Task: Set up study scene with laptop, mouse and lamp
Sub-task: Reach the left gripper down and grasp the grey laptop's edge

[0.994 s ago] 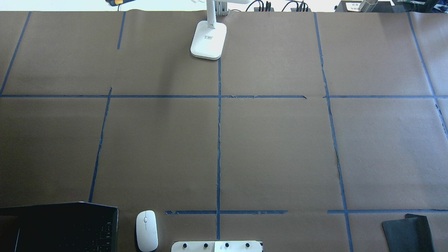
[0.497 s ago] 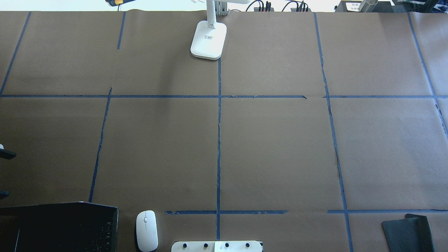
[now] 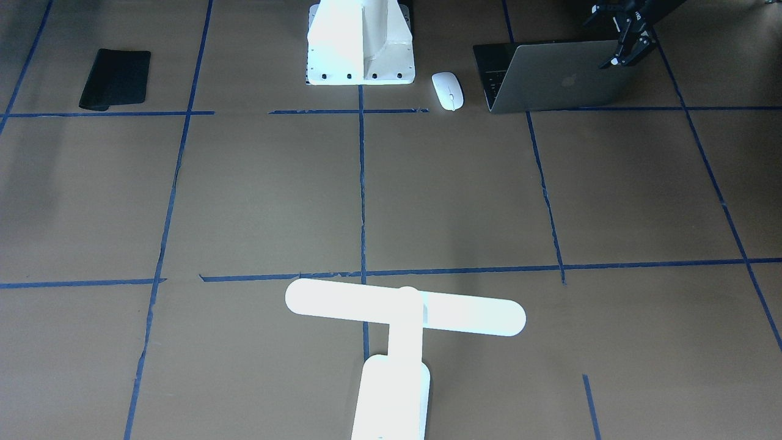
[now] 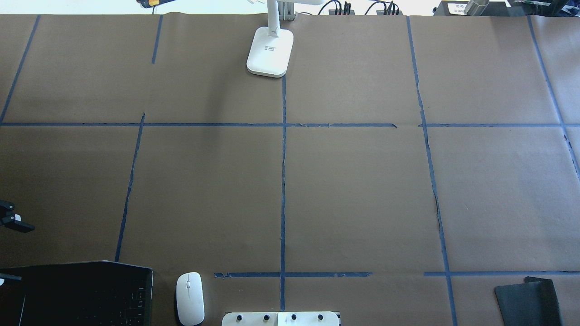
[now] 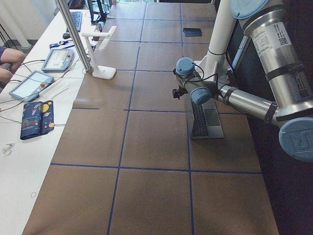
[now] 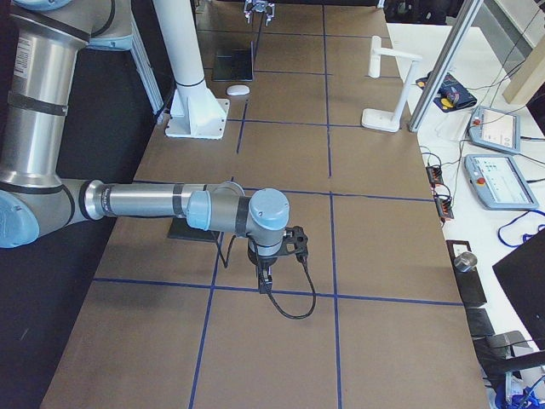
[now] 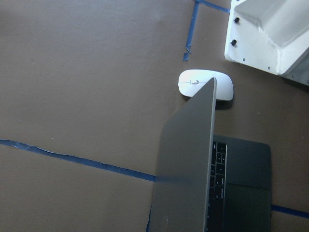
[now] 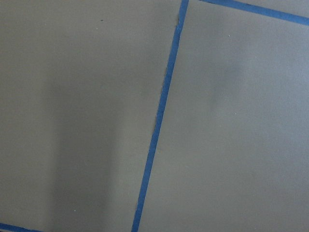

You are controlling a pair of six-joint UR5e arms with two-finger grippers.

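Note:
The grey laptop (image 3: 562,76) stands open at the table's near edge on my left, also in the overhead view (image 4: 77,294). The white mouse (image 3: 448,90) lies beside it, toward the pedestal, and shows in the left wrist view (image 7: 206,85). The white lamp (image 3: 405,307) stands at the far middle edge, its base (image 4: 270,51) on the centre tape line. My left gripper (image 3: 602,43) is open and empty, its fingers (image 4: 18,225) spread either side of the lid's outer end. My right gripper (image 6: 262,285) hangs low over bare paper; it is open.
A flat black pad (image 3: 116,78) lies at the near edge on my right. The white pedestal (image 3: 360,43) stands mid-table at the near edge. Blue tape lines divide the brown paper. Tablets (image 6: 494,128) and cables lie on the side bench beyond the lamp.
My left gripper's fingers have come into the overhead view at its left edge and moved toward the robot, down to the laptop lid. Laptop, mouse and lamp have not moved.

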